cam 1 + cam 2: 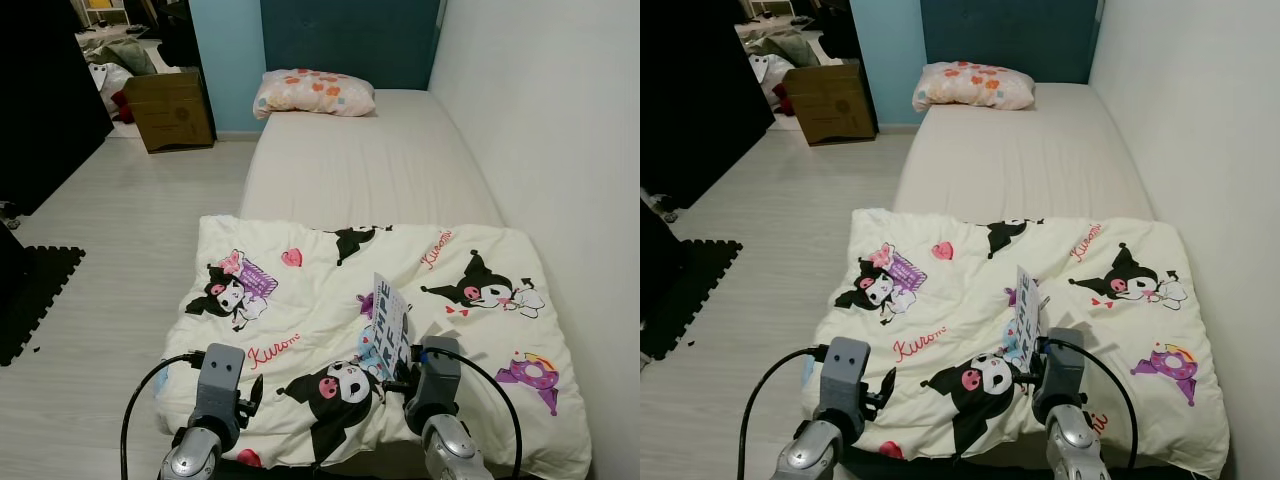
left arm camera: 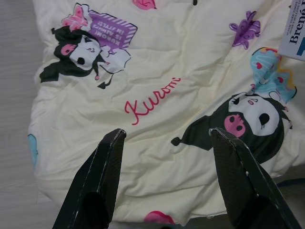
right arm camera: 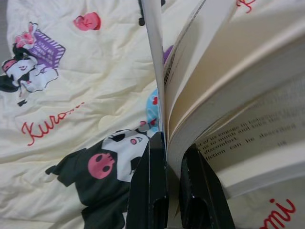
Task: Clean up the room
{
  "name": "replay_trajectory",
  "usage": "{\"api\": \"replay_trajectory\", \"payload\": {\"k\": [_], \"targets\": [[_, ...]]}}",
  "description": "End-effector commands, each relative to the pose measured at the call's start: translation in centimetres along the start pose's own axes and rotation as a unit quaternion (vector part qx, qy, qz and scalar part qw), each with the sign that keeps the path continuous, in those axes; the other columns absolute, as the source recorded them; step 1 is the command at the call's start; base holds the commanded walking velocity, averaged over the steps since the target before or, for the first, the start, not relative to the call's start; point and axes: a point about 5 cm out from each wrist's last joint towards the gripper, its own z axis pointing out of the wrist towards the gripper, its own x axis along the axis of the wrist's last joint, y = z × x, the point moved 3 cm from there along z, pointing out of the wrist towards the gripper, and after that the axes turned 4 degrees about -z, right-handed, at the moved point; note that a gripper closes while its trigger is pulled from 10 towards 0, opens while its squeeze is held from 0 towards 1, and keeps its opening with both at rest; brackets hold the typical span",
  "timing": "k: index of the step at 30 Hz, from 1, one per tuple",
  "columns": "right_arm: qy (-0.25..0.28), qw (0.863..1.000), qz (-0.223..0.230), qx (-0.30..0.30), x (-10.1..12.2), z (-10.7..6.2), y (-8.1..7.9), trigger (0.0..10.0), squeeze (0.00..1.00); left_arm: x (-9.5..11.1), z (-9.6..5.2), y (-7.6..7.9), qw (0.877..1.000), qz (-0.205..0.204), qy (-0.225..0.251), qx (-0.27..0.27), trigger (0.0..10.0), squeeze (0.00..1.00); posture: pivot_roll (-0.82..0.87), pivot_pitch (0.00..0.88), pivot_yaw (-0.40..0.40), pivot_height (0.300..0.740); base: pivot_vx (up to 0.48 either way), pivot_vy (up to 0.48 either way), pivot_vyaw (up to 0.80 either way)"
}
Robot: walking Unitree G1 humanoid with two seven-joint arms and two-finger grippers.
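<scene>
Clearly the book [image 1: 390, 325] is the thing in hand: the right gripper [image 3: 172, 157] has its two fingers closed to a narrow slot, pinching only the cover and a few front leaves, so the book stands nearly upright above the near edge of the bed [image 1: 400, 160], over the quilt [image 1: 330, 290] that covers the foot end. In the right wrist view the rest of the pages fan open and sag away from the pinch.

That thin hold is the risk, I judge: the weight of the loose block could tear the leaves or pull the book out, dropping it onto the quilt or off the near edge to the floor [image 1: 120, 220] if the arm swings quickly.

The left gripper [image 2: 164, 136] hovers spread wide and empty over the quilt's near left corner.

Readable writing: "Kuromi" in red script on the quilt, "Bren" on the book's cover, and small body text on an open page. A pillow [image 1: 312, 92] lies at the far end; a cardboard box [image 1: 170, 110] stands on the floor beyond.
</scene>
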Motion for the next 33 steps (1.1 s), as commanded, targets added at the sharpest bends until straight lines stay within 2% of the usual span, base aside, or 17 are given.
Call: {"api": "replay_trajectory", "payload": {"k": [1,5,21,33], "targets": [[0.008,1.000,0.002,-0.004,0.10,-0.15,0.17,10.0,0.00,-0.57,-0.20,-0.14,1.000,0.005,-0.013,0.000,10.0,0.00,0.01,0.110,0.017,0.740,0.000,0.000,0.00],[0.008,1.000,0.002,-0.002,0.13,-0.12,0.08,10.0,0.00,-0.56,-0.13,-0.29,1.000,0.011,-0.014,0.005,10.0,0.00,0.01,0.111,0.016,0.740,0.000,0.000,0.00],[0.008,1.000,0.000,0.006,0.16,-0.03,-0.22,10.0,0.00,-0.42,-0.02,-0.53,0.999,-0.007,-0.013,0.031,10.0,0.00,0.01,0.103,0.008,0.740,0.000,0.000,0.00],[0.007,1.000,0.000,0.007,0.14,-0.05,-0.30,10.0,0.00,-0.33,-0.07,-0.37,1.000,-0.009,-0.011,0.025,10.0,0.00,0.01,0.102,0.008,0.740,0.000,0.328,0.00]]}}
